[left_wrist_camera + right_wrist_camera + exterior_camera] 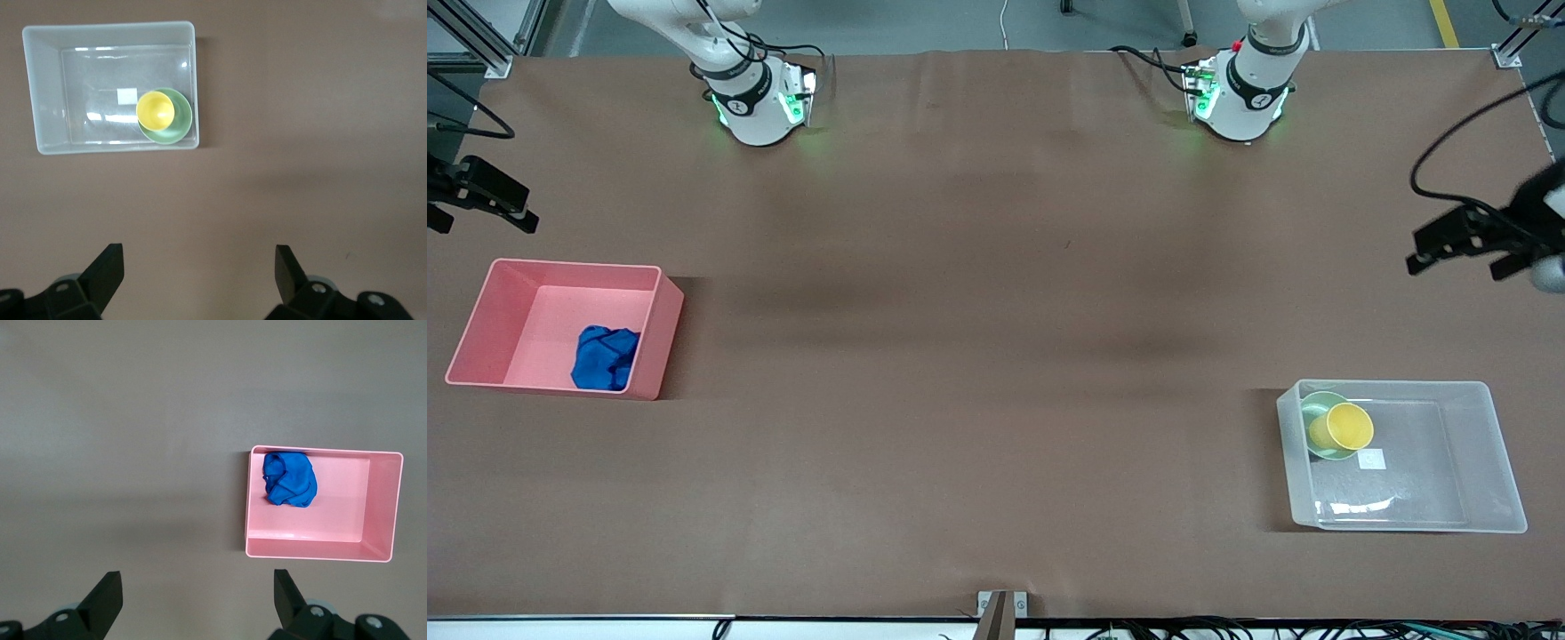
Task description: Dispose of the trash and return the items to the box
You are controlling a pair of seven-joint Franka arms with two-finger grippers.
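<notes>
— Where's everything?
— I see the blue wad (606, 357) in the pink bin (489, 307), and the yellow cup (1343, 427) in the green bowl (1316, 411) inside the clear box (1485, 444).
— Grippers?
— Left gripper (199, 267) and right gripper (197, 587) both spread, empty, above bare table (996, 338).

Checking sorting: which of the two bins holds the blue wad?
The pink bin, at the right arm's end, holds the blue wad; the clear tub holds cup and bowl.

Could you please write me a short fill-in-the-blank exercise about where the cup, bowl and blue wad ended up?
1. The blue wad lies in the ____ bin.
2. The yellow cup rests in the green ____.
3. Both sit inside the clear ____.
4. Both grippers' fingers are ____.

Missing words: pink; bowl; box; open
</notes>
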